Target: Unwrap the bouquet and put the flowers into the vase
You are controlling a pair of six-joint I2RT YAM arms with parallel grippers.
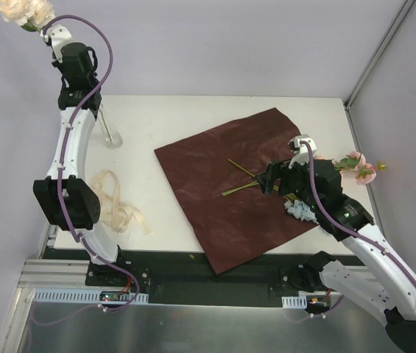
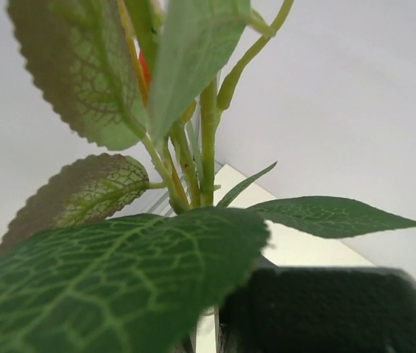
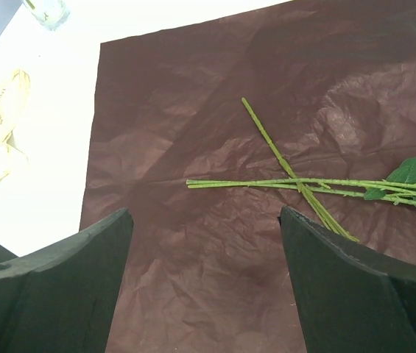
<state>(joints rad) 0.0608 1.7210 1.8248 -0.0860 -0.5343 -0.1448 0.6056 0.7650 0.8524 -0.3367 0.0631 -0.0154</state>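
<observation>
The left gripper (image 1: 48,31) is clamped on a cream-white artificial flower (image 1: 23,11) with serrated green leaves (image 2: 119,287). The flower is held with its stem in the small clear glass vase (image 1: 110,131) near the far left corner of the table (image 1: 193,110). The insertion step appears to be in hand, and letting go of the stem is called for next. The right gripper (image 3: 206,220) is spread wide, empty, over thin green stems (image 3: 288,182) on the dark red wrapping paper (image 3: 193,88).

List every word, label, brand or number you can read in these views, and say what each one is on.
On the cream ribbon: dark printed letters run along it, too small and blurred to read.
On the wrapping paper, the vase and the flowers: no text visible.
On the arms and their bases: no readable label.
Nothing can be quoted.
</observation>
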